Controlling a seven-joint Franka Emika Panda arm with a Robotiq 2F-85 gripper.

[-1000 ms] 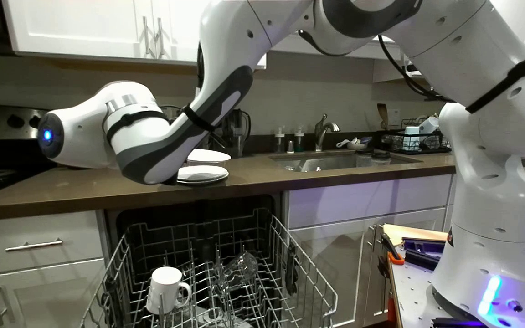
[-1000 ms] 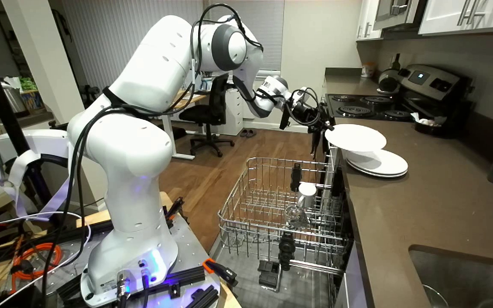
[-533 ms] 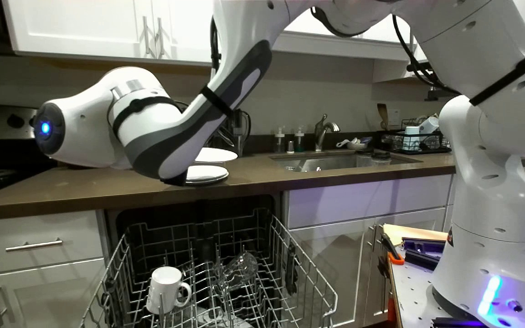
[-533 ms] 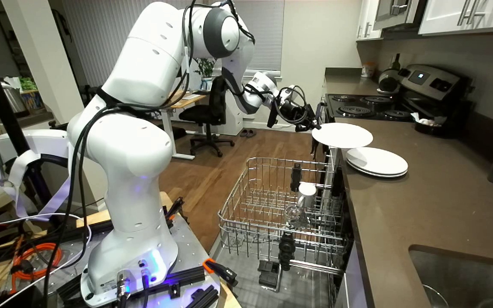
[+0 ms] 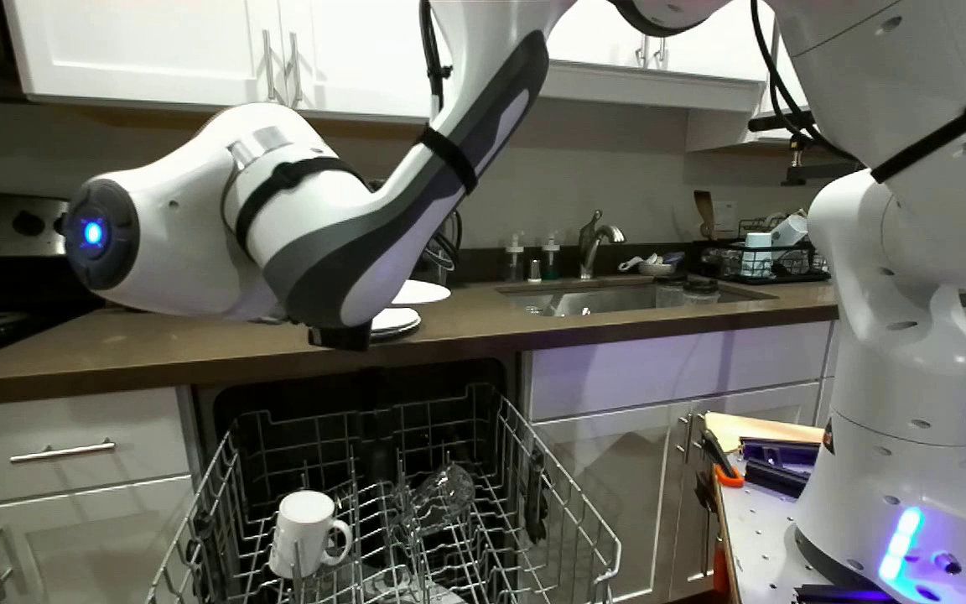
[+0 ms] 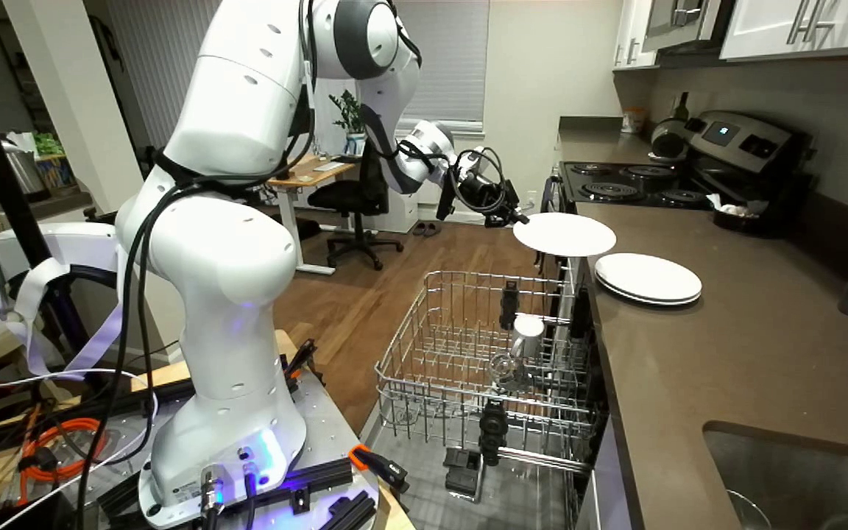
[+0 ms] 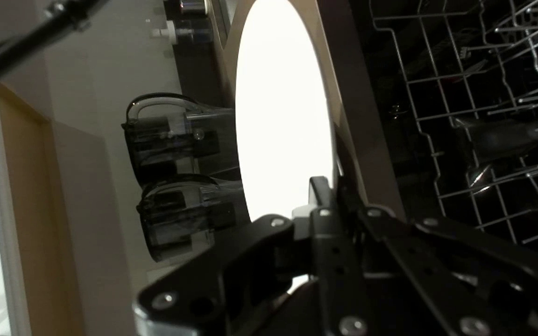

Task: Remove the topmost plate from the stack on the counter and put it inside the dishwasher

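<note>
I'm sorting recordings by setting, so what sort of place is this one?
A kitchen, probably in a home, though the pictures don't settle that: an open dishwasher sits under the brown counter, a sink is set into that counter, and a stove stands in line with it.

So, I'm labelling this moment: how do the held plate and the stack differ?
The plate is gripped at its rim by the end effector, up in the air; the stack lies on the counter. The plate is a single one; the stack shows at least two. Both are white and round.
</note>
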